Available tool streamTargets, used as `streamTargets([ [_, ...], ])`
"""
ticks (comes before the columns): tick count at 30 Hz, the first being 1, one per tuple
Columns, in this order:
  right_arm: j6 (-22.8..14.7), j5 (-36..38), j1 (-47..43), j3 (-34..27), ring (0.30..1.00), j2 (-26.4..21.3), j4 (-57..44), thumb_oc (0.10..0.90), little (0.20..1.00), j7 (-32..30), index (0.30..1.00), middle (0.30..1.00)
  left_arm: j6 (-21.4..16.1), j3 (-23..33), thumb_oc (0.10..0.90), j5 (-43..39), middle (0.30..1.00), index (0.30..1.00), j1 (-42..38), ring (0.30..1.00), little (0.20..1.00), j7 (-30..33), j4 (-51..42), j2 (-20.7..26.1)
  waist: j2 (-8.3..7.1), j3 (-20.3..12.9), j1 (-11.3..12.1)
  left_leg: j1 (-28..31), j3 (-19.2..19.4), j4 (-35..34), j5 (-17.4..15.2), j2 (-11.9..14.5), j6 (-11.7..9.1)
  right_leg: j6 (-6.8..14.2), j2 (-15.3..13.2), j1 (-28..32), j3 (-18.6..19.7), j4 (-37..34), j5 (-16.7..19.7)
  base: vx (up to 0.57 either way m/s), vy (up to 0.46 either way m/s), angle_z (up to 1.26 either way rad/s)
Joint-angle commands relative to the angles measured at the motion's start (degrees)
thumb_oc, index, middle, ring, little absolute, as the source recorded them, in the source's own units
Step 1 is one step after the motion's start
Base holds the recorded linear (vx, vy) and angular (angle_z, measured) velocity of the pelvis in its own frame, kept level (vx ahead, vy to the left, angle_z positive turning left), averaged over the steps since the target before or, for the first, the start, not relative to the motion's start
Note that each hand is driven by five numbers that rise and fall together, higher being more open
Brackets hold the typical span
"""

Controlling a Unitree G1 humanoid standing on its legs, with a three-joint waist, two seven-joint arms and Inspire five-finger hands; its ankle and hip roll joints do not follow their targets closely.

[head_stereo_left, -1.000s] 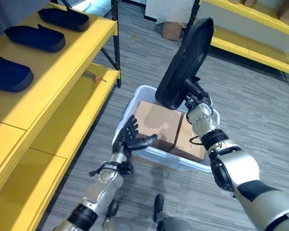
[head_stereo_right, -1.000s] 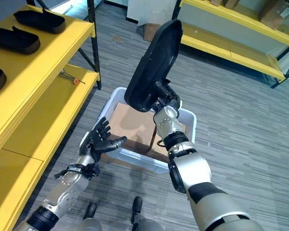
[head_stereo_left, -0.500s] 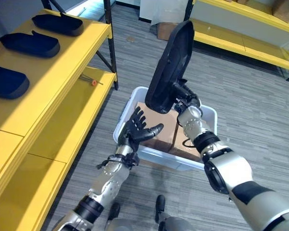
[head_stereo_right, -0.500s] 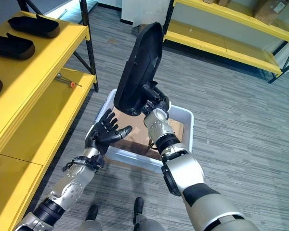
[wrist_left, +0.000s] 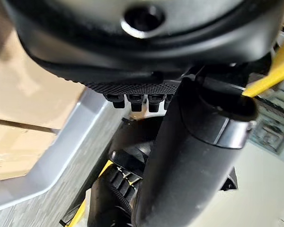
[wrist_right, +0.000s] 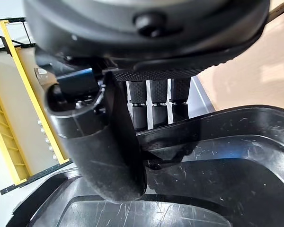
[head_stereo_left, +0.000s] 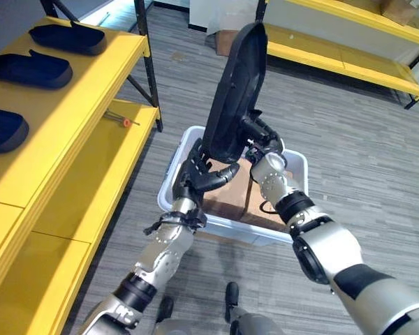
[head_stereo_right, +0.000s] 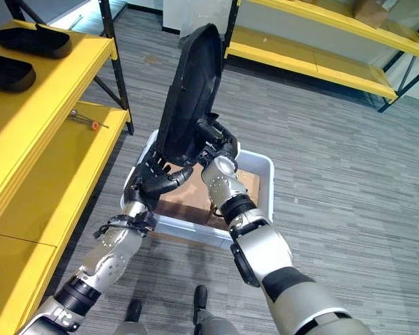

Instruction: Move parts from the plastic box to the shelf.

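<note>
A large black moulded part (head_stereo_left: 235,98) stands upright above the white plastic box (head_stereo_left: 173,192). My right hand (head_stereo_left: 262,144) is shut on its lower right edge; in the right wrist view the thumb (wrist_right: 100,138) lies across the part's (wrist_right: 189,189) scratched rim. My left hand (head_stereo_left: 201,174) has come up beneath the part, fingers behind its lower end and thumb open in front. The left wrist view shows that thumb (wrist_left: 194,142) to the right of the box rim (wrist_left: 61,156). Flat cardboard (head_stereo_left: 227,199) lies inside the box.
A yellow shelf (head_stereo_left: 91,105) runs along the left, with three black parts (head_stereo_left: 29,70) on its top level and a screwdriver (head_stereo_left: 122,120) on the lower board. More yellow shelving (head_stereo_left: 349,59) stands at the back. Grey floor surrounds the box.
My left hand rose from beside the box's left rim to the part's lower end and stayed open. The right hand brought the part leftward. The camera shifted too.
</note>
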Motion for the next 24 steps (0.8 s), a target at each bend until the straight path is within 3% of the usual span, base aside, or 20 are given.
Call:
streamTargets([
  [1,-6.9,-1.0,-0.3,1.1,0.3,0.8,-3.9,0.4,0.3,2.4,0.3,0.3,-7.0,0.4,0.9,4.1,1.0,1.0,-3.6,1.0,1.0,0.4,1.3,-2.3,-2.2,-15.4,-0.8,3.2,2.3,-2.3,-2.2,1.3,4.0,7.1,-7.3,2.9,-0.4,1.1,-5.6,0.0,0.0,0.0],
  [20,-7.0,-1.4,1.9,2.3,0.3,1.8,-5.1,0.4,0.3,2.3,0.3,0.3,-10.2,4.3,0.9,3.4,1.0,1.0,-8.9,1.0,1.0,4.6,4.2,-4.9,-2.67,-15.5,-2.3,3.6,3.7,-2.3,-2.7,1.3,3.9,7.1,-7.1,2.7,0.7,0.8,-5.6,0.01,0.002,-0.03],
  [21,-7.1,-1.3,1.9,2.3,0.3,2.0,-5.0,0.4,0.3,2.3,0.3,0.3,-10.2,4.3,0.782,3.3,0.835,0.835,-9.0,0.835,0.835,4.7,4.6,-5.0,-2.66,-15.6,-2.3,3.6,3.8,-2.3,-2.7,1.3,3.9,7.1,-7.1,2.7,0.8,0.8,-5.6,0.0,0.0,0.0],
  [23,-7.2,-1.2,2.0,2.4,0.3,2.4,-5.1,0.4,0.3,2.4,0.3,0.3,-9.9,4.0,0.4,3.2,0.3,0.3,-9.3,0.3,0.3,4.8,5.6,-5.3,-2.62,-15.7,-2.5,3.6,3.8,-2.3,-2.7,1.2,3.9,7.1,-7.0,2.7,0.8,0.8,-5.6,0.0,0.0,0.0],
  [24,-7.2,-1.2,2.1,2.6,0.3,2.6,-5.0,0.4,0.3,2.4,0.3,0.3,-9.7,3.5,0.463,3.2,0.388,0.388,-9.4,0.388,0.388,4.5,6.0,-5.5,-2.61,-15.7,-2.5,3.7,3.9,-2.3,-2.7,1.2,3.9,7.1,-7.0,2.7,0.8,0.8,-5.6,0.0,0.0,0.0],
])
